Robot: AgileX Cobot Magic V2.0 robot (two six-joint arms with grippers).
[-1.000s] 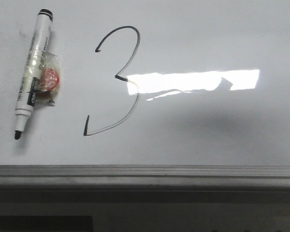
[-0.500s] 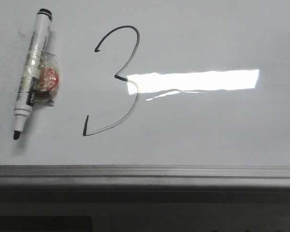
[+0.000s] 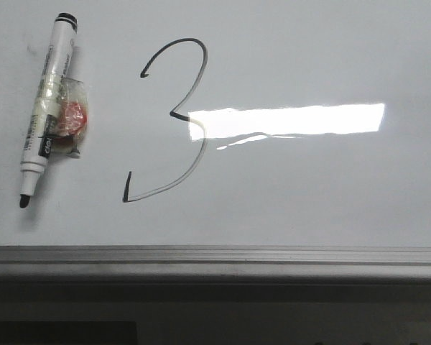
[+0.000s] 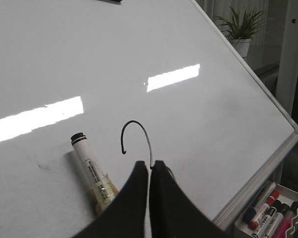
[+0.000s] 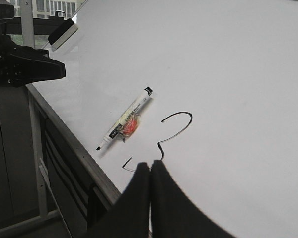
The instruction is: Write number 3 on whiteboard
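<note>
Front view. Item: the whiteboard (image 3: 309, 43), glossy, with a bright light reflection across its middle and a grey rail along the near edge. Item: the number 3 (image 3: 174, 115), thin black strokes, complete from top hook to bottom hook, drawn left of the board's centre. Item: the marker (image 3: 47, 111), uncapped, lying flat on the board just left of the digit, tip toward the rail, something red and clear taped to its barrel. Neither of my arms shows here.

Left wrist view. Item: my left gripper (image 4: 150, 168), fingers pressed together, nothing between them, held above the board. The digit's upper curve and the marker lie beyond it. A tray of spare markers (image 4: 268, 208) sits off the board's corner.

Right wrist view. Item: my right gripper (image 5: 150, 168), likewise clenched and empty, clear of the board. Digit and marker beyond.

Status, by my reckoning: writing done, pen laid down, nothing left outstanding.
</note>
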